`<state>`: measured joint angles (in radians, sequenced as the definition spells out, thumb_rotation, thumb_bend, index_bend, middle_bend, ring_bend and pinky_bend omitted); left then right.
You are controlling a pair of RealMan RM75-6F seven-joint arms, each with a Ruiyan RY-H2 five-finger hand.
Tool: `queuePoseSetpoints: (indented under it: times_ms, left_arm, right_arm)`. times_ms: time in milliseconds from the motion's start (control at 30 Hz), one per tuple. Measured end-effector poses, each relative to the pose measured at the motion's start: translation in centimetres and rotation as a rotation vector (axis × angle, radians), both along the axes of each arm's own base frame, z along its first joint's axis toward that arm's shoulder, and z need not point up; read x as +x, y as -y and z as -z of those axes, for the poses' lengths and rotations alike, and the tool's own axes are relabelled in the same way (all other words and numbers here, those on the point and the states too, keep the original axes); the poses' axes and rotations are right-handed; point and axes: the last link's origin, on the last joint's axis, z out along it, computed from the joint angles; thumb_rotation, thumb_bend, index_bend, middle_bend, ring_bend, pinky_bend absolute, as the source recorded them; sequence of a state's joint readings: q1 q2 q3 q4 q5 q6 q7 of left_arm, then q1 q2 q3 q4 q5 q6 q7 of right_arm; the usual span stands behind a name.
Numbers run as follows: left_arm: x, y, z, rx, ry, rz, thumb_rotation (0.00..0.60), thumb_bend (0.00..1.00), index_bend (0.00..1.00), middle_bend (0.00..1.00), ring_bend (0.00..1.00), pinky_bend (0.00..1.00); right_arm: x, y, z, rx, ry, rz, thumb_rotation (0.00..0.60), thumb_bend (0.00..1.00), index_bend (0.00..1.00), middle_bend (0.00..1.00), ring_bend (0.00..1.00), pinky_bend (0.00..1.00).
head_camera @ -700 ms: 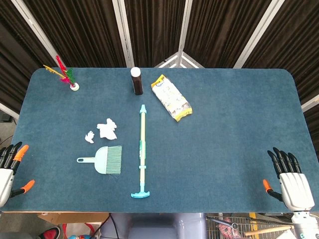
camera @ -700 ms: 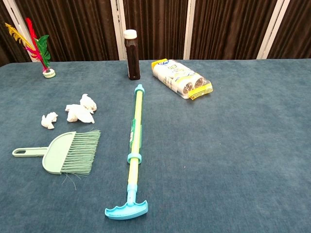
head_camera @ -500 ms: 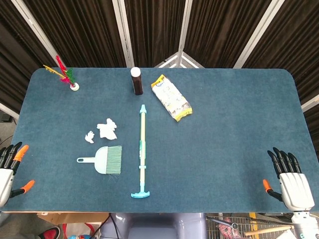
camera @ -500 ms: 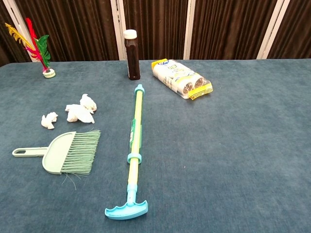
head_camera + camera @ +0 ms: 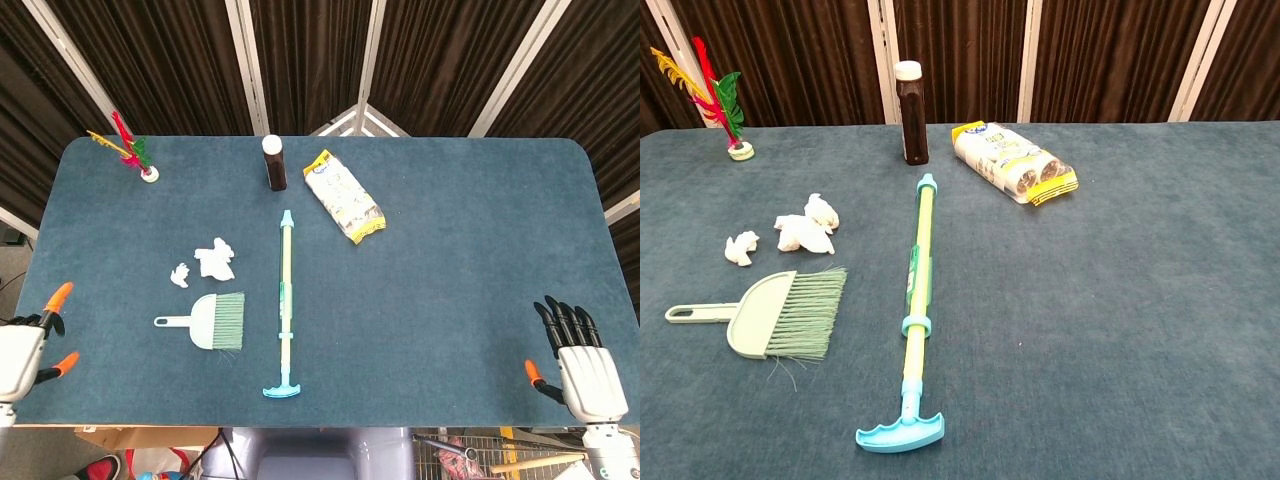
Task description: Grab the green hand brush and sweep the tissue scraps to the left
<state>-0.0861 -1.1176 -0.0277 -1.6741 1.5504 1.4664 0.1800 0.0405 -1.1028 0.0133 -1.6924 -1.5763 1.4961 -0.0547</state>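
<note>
The green hand brush [image 5: 208, 319] [image 5: 770, 315] lies flat on the blue table, handle pointing left and bristles to the right. Just behind it sit the white tissue scraps [image 5: 214, 259] [image 5: 804, 229], with a smaller scrap [image 5: 180, 274] [image 5: 740, 248] to their left. My left hand [image 5: 28, 350] hovers at the table's near left corner, fingers apart, holding nothing. At the near right corner my right hand [image 5: 580, 360] is spread open and empty. Neither hand shows in the chest view.
A long yellow-and-teal stick with a T-shaped end [image 5: 284, 305] [image 5: 913, 310] lies right of the brush. A dark bottle [image 5: 274, 162] [image 5: 911, 112], a yellow snack packet [image 5: 343, 196] [image 5: 1014, 162] and a feathered shuttlecock [image 5: 135, 155] [image 5: 722, 105] stand along the back.
My left hand has turned and shifted slightly inward at the near left corner. The right hand has barely moved. Nothing on the table has shifted.
</note>
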Motion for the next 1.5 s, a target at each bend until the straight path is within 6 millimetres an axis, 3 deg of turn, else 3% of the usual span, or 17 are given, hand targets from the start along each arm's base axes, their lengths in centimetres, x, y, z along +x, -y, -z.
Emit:
queuePoseSetpoints:
  times_ms: [100, 533, 667, 833, 1233, 1433, 1500]
  left_arm:
    - [0.5, -1.4, 1.3, -0.047, -0.017, -0.017, 0.600, 0.14, 0.47, 1.00, 1.00, 1.00]
    - [3.6, -7.0, 9.3, -0.215, -0.053, -0.143, 0.600, 0.33, 0.44, 1.00, 1.00, 1.00]
    - [4.5, -7.9, 11.6, -0.252, -0.054, -0.166, 0.600, 0.43, 0.42, 1.00, 1.00, 1.00]
    - [5.1, -8.6, 13.8, -0.290, -0.059, -0.199, 0.600, 0.44, 0.42, 1.00, 1.00, 1.00]
    - [5.3, -9.9, 15.5, -0.299, -0.069, -0.233, 0.600, 0.44, 0.42, 1.00, 1.00, 1.00]
    - [5.1, -9.9, 16.1, -0.311, -0.073, -0.242, 0.600, 0.44, 0.48, 1.00, 1.00, 1.00]
    - [5.0, -9.8, 16.3, -0.317, -0.077, -0.244, 0.600, 0.44, 0.54, 1.00, 1.00, 1.00]
  right_arm:
    - [0.0, 0.0, 0.0, 0.004, 0.000, -0.003, 0.600, 0.38, 0.00, 0.00, 0.00, 0.00]
    - [0.0, 0.0, -0.1, 0.007, 0.014, -0.003, 0.600, 0.38, 0.00, 0.00, 0.00, 0.00]
    - [0.0, 0.0, -0.1, 0.006, 0.019, -0.002, 0.600, 0.38, 0.00, 0.00, 0.00, 0.00]
    - [0.0, 0.0, -0.1, 0.007, 0.026, 0.001, 0.600, 0.38, 0.00, 0.00, 0.00, 0.00]
    - [0.0, 0.0, -0.1, 0.009, 0.026, 0.003, 0.600, 0.38, 0.00, 0.00, 0.00, 0.00]
    - [0.0, -0.1, -0.1, 0.006, 0.025, 0.002, 0.600, 0.38, 0.00, 0.00, 0.00, 0.00]
    - [0.0, -0.1, -0.1, 0.006, 0.024, 0.002, 0.600, 0.38, 0.00, 0.00, 0.00, 0.00]
